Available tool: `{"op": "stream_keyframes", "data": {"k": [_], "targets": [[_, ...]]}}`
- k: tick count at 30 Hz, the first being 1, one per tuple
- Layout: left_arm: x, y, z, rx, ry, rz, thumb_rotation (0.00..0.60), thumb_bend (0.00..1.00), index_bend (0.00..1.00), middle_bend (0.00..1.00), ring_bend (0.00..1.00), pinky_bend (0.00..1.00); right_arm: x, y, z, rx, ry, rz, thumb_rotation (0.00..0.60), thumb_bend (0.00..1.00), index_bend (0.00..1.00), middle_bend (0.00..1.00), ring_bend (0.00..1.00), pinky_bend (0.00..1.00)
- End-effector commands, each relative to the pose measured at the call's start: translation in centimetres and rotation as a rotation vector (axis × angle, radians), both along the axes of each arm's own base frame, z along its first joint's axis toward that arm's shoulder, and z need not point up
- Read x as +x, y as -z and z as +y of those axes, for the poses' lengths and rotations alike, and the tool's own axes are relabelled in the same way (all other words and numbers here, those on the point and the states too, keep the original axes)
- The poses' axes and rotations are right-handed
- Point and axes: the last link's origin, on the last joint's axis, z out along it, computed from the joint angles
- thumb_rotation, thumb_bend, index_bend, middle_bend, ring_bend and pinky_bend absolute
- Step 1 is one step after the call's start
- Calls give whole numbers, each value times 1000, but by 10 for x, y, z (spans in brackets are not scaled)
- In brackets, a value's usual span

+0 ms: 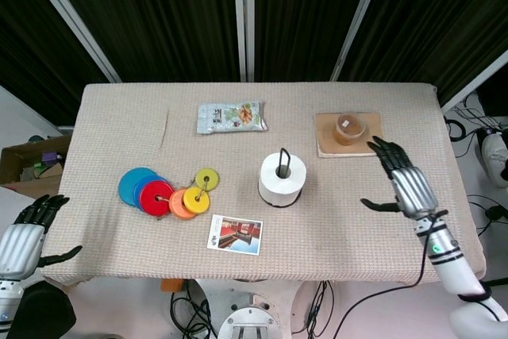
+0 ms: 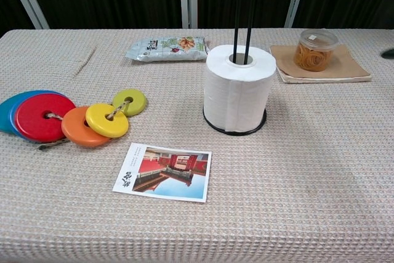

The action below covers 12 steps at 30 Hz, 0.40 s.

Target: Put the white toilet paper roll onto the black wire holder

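Head view: toilet paper roll (image 1: 282,179) seated on black wire holder (image 1: 283,163), mid-table. Right hand (image 1: 401,183) right of it, well apart, fingers spread, empty. Left hand (image 1: 25,232) off table's near-left edge, fingers apart, empty.

The toilet paper roll (image 1: 282,179) sits upright on the wire holder (image 1: 284,163) near the middle of the table (image 1: 111,117), the holder's rods rising through its core. Behind it and to the left lies a snack packet (image 1: 231,116). Behind and to the right, a small jar (image 1: 350,127) stands on a board (image 1: 325,145). Left of the roll lies a string of discs (image 1: 164,190), and in front, slightly left, a postcard (image 1: 235,234). My right hand (image 1: 403,183) is right of the roll, well apart from it, probably above the table rather than on it. My left hand (image 1: 25,232) is off the table's front left corner.
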Motion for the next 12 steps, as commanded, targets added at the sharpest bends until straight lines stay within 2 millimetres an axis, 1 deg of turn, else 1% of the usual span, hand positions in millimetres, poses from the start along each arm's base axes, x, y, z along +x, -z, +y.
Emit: {"op": "stream_keyframes", "data": {"k": [1,3,5,8,12], "targets": [[0,-1,0,2,0,3,472,87,136,145,103,209,-86,-13,75,-157,183,269,600,38,0,0,0,0],[0,-1,1,3,-4,6,480,88,136,145,103,209,-104,-23,94,-261,241,385,600,30,0,0,0,0],[0,-1,1,5,-4,9,498,88,136,145,103,209,-113,-26,109,-306,295,420,600,20,0,0,0,0],[0,-1,1,10,-3,12,508,87,136,145,103,209,-118,-28,121,-287,318,425,600,20,0,0,0,0],[1,-2,1,15,5,12,506,88,136,145,103,209,-118,-26,128,-254,327,441,600,19,0,0,0,0]]}}
